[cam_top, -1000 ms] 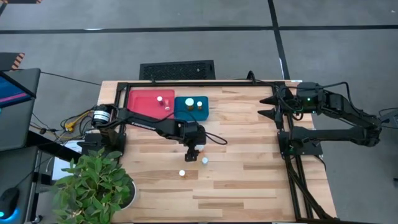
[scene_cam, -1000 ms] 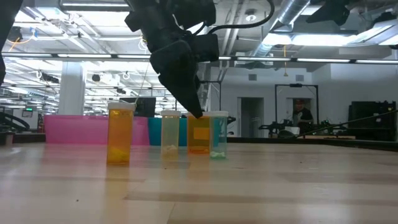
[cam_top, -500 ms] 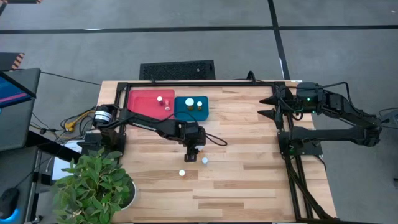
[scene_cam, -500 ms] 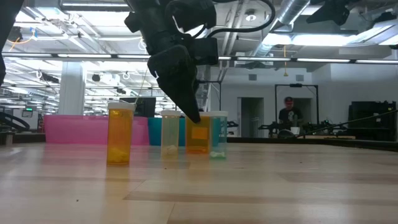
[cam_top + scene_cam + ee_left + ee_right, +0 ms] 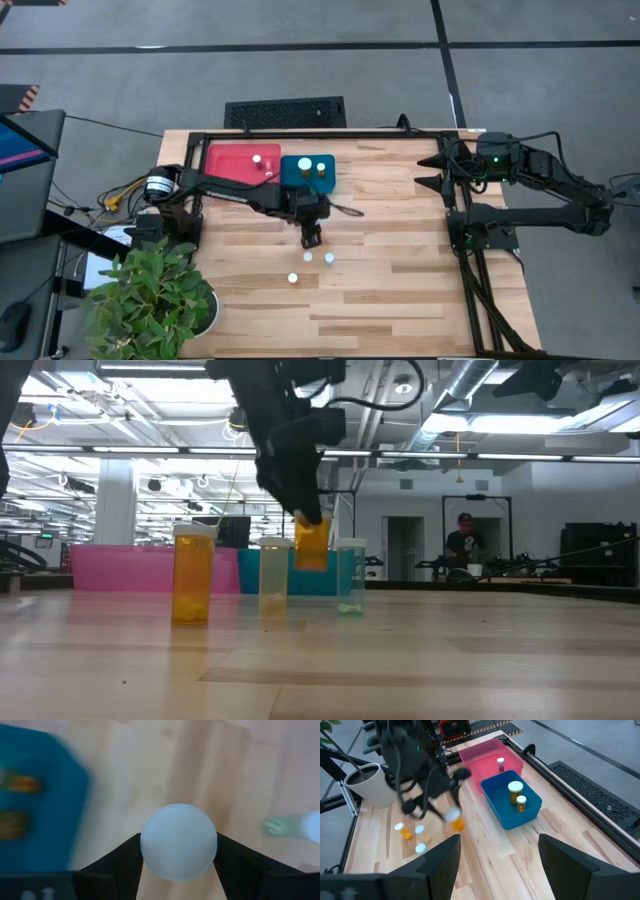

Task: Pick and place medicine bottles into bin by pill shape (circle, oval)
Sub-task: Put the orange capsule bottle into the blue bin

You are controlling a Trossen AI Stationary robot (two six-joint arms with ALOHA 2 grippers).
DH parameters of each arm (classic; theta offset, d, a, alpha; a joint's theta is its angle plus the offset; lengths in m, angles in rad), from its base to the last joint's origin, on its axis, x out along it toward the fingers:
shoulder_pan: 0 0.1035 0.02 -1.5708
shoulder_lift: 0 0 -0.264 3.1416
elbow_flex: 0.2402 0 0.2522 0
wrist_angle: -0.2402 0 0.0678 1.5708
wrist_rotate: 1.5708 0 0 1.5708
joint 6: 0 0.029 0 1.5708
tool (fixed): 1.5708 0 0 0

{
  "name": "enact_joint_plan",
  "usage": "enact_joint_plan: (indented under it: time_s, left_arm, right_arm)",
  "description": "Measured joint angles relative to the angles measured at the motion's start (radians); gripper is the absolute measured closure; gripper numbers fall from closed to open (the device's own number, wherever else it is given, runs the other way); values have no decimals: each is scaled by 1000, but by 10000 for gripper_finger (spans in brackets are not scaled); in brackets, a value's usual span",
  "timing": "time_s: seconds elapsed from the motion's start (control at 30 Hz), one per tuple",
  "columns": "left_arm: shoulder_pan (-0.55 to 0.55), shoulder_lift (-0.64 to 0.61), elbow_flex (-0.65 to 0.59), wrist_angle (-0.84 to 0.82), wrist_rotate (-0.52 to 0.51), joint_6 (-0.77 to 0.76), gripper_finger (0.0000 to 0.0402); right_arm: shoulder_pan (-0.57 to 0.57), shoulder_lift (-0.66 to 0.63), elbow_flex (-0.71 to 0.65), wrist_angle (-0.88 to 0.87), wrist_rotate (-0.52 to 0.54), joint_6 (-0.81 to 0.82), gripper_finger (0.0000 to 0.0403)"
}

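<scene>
My left gripper (image 5: 311, 237) is shut on an amber medicine bottle with a white cap (image 5: 179, 842), held above the middle of the table; the low view shows its amber body (image 5: 311, 547) in the air. Three more bottles stand on the wood: two near the gripper (image 5: 307, 258) (image 5: 329, 258) and one nearer the front (image 5: 293, 279). A red tray (image 5: 232, 168) and a blue bin (image 5: 296, 180) at the far left hold two bottles each. My right gripper (image 5: 432, 170) waits open at the far right, empty. My left gripper pinches the bottle between its two fingers (image 5: 122, 860), one on each side of the white cap (image 5: 150, 845). The fingers come from above, pointing down. The bottle hangs nearly upright below them, its amber body (image 5: 311, 550) lifted clear of the table.
A potted plant (image 5: 150, 295) stands at the near left corner. A black frame (image 5: 320, 133) runs along the far edge and down the right side by the right arm's base (image 5: 480, 235). Bare wood (image 5: 400, 290) lies to the near right.
My left gripper has risen and gone a little toward the far edge and the blue bin. The amber bottle, which stood on the table among the others, is now lifted clear. The three other bottles have stayed in place.
</scene>
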Motion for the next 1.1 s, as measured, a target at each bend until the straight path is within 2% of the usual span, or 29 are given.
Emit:
enact_joint_plan:
  time_s: [0.1, 0.23, 0.5, 0.6, 0.73, 0.83, 1.1]
  left_arm:
    - [27, -11, 69, -90, -79, -52, 187]
    - [80, -37, 129, -166, -133, -113, 186]
    - [182, -101, 143, -229, -192, -172, 189]
    - [217, -102, 116, -253, -174, -170, 189]
    - [262, -102, 35, -196, -114, -170, 189]
    - [286, -101, -2, -172, -110, -156, 189]
    - [333, -101, -21, -73, -103, -99, 189]
  right_arm:
    - [0, 0, 0, 0, 0, -2, 127]
    - [0, 0, 0, 0, 0, -2, 127]
    - [0, 0, 0, 0, 0, 1, 127]
    - [0, -1, 0, 0, 0, 2, 127]
    - [0, -1, 0, 0, 0, 2, 127]
    - [0, -1, 0, 0, 0, 2, 127]
    - [0, 0, 0, 0, 1, 1, 127]
